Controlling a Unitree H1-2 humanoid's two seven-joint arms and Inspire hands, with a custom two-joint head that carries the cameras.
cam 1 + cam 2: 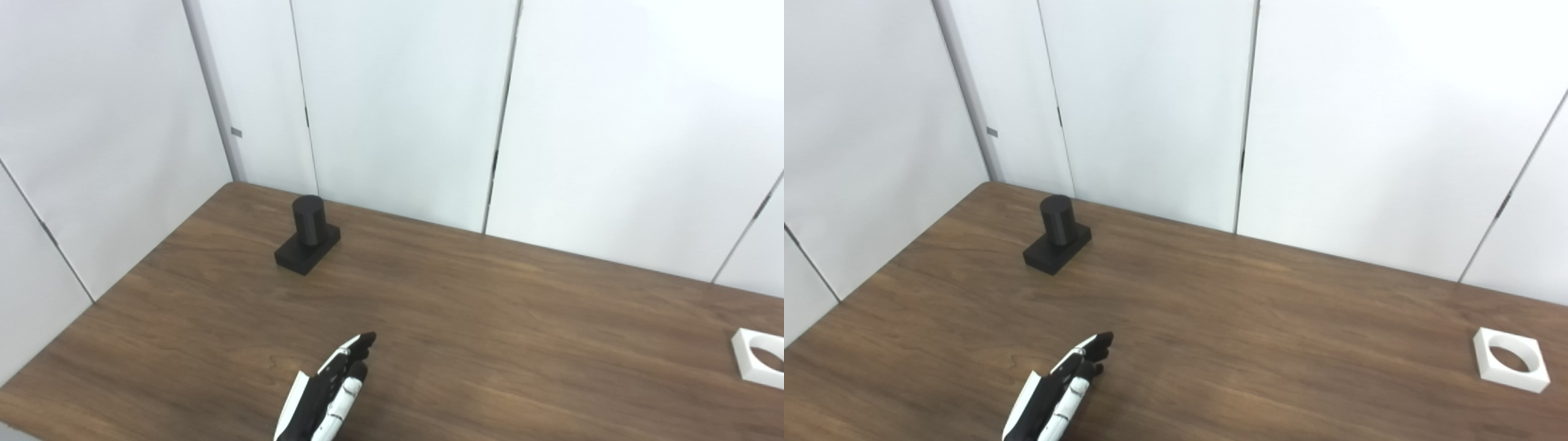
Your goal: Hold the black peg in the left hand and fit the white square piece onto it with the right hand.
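- Standing upright on its oblong base, the black peg (308, 236) sits near the far left corner of the worktop (490, 318) in the left eye view; the left hand (327, 392) reaches in over the near edge, fingers straight and apart, holding nothing, well short of the peg.
- The right eye view shows the white square piece (1511, 359) lying flat near the right edge, its round hole facing up, well apart from the peg; the right hand is out of sight.
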